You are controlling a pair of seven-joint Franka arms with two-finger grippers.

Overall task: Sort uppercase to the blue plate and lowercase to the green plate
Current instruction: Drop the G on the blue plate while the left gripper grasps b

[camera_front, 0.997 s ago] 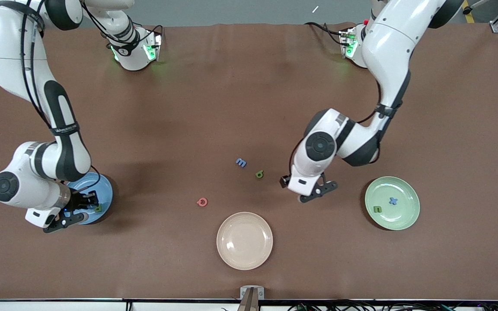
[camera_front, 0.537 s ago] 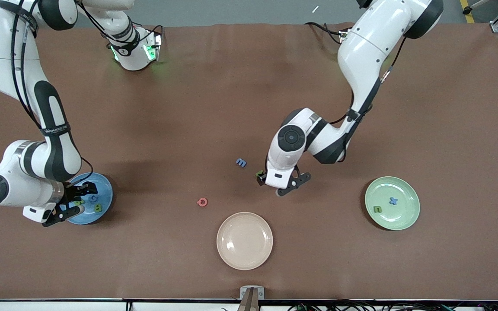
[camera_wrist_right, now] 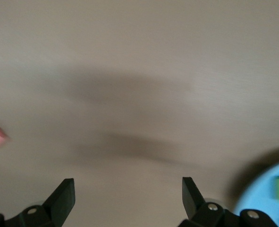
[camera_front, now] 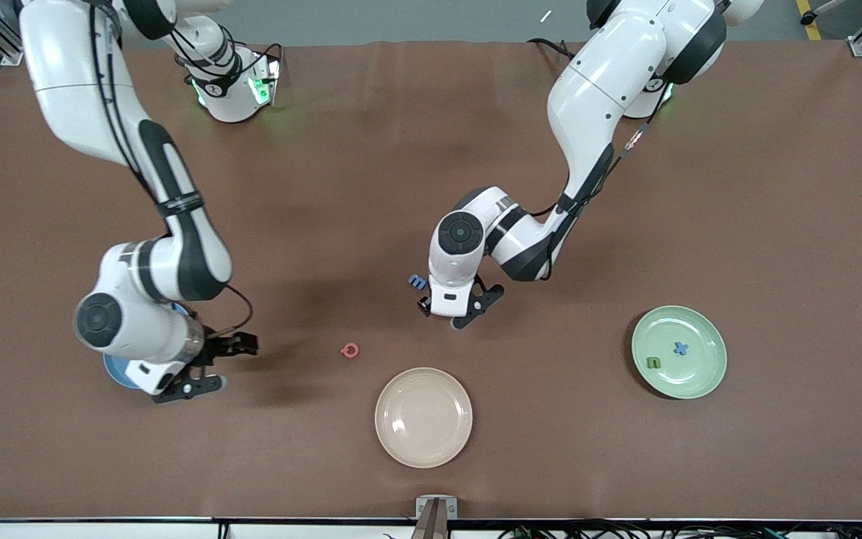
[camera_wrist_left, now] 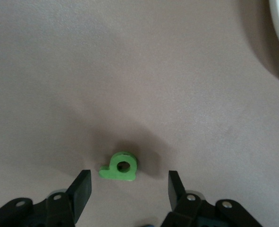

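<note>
The counter (camera_front: 401, 172) is covered in a matte brown cloth with faint creases. Three round glossy plates sit on it: the blue plate (camera_front: 115, 372) near the right arm's end, mostly hidden under that arm, the pale green plate (camera_front: 700, 374) toward the left arm's end, and a cream plate (camera_front: 423, 417) by the edge nearest the front camera.

The letters are small, flat foam cut-outs. A green n (camera_front: 653, 363) and a blue x (camera_front: 680, 348) lie in the green plate. A blue m (camera_front: 417, 281) lies mid-counter, just beside the left arm's wrist. A pink-red Q (camera_front: 349, 349), ring-shaped, lies on the cloth between the two arms. In the left wrist view a green b/q letter (camera_wrist_left: 120, 166), a ring with a short stem, lies flat on the cloth.

The left claw (camera_wrist_left: 129, 189) is low over that green letter, fingers spread on either side, not touching it. The right claw (camera_front: 214, 363) is released, empty, over bare cloth beside the blue plate
</note>
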